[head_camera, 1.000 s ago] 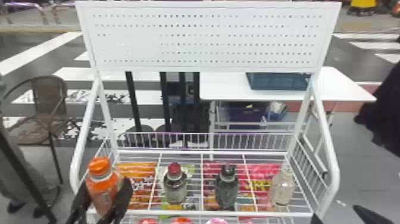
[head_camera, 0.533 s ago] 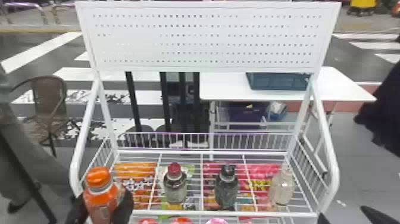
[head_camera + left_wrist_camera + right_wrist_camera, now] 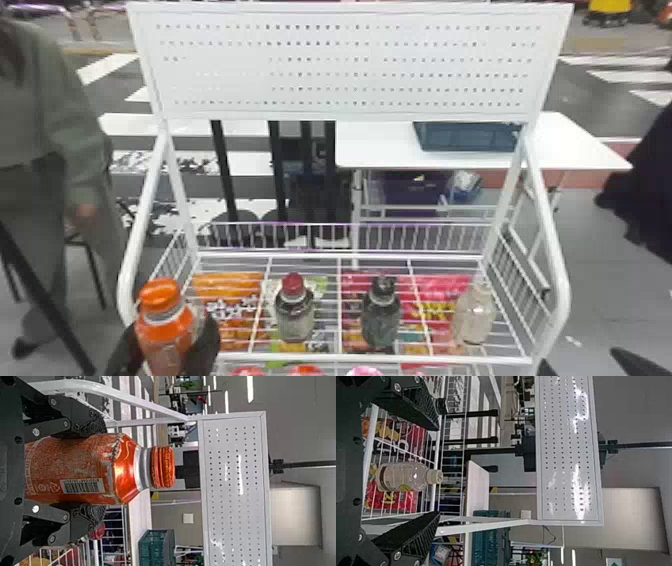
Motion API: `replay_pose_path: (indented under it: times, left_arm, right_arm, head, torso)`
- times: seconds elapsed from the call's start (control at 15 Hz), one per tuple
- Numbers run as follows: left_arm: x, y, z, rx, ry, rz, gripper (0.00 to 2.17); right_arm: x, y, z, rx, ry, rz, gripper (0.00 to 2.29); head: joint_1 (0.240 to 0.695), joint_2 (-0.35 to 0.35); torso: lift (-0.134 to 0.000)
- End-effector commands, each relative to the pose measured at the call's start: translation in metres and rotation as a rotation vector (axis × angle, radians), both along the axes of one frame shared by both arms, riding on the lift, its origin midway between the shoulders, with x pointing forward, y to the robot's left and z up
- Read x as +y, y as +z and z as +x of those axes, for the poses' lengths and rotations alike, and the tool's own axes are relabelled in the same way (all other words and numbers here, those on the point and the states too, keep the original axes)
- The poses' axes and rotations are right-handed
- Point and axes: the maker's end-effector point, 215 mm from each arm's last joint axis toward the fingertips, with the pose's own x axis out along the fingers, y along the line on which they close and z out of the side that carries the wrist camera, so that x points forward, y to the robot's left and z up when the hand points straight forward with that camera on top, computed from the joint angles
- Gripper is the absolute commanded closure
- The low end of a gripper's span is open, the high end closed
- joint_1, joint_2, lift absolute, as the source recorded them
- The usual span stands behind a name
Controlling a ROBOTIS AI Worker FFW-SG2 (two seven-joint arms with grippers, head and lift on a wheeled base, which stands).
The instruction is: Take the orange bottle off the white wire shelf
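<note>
In the head view, my left gripper (image 3: 164, 350) is shut on the orange bottle (image 3: 167, 327), a black finger on either side. The upright bottle covers the front left corner of the white wire shelf (image 3: 375, 358); its base is hidden. The left wrist view shows the orange bottle (image 3: 79, 469) lengthwise between the pads of my left gripper (image 3: 97, 470), its orange cap beyond the fingertips. At the head view's bottom right, my right gripper (image 3: 590, 367) stands open by the shelf's front right corner; in its wrist view, the right gripper (image 3: 438, 471) has parted, empty fingers.
A red-capped bottle (image 3: 294, 310), a black-capped bottle (image 3: 381, 315) and a pale bottle (image 3: 474, 315) stand on the shelf. Snack bags (image 3: 232, 285) show through the wires. Behind rise a white perforated panel (image 3: 350, 65) and a white table (image 3: 380, 150) with a blue crate (image 3: 465, 137).
The orange bottle and my left gripper have come back toward the robot and slightly left, with the grip kept. My right gripper has shifted slightly to the right.
</note>
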Motion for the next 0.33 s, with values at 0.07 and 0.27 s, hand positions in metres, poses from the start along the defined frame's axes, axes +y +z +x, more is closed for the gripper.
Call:
replay_pose_path:
  times: [0.07, 0.27]
  left_arm:
    - [0.0002, 0.0024, -0.0012, -0.002, 0.001, 0.000, 1.31]
    - [-0.0008, 0.0034, -0.0005, -0.004, -0.002, -0.001, 1.31]
  right_arm:
    - [-0.0011, 0.0010, -0.0007, -0.002, -0.001, -0.003, 0.14]
    - [-0.0026, -0.0001, -0.0012, 0.001, -0.004, -0.003, 0.14]
  head:
    - [0.499, 0.000]
    - [0.499, 0.000]
  torso:
    - [0.000]
    - [0.000]
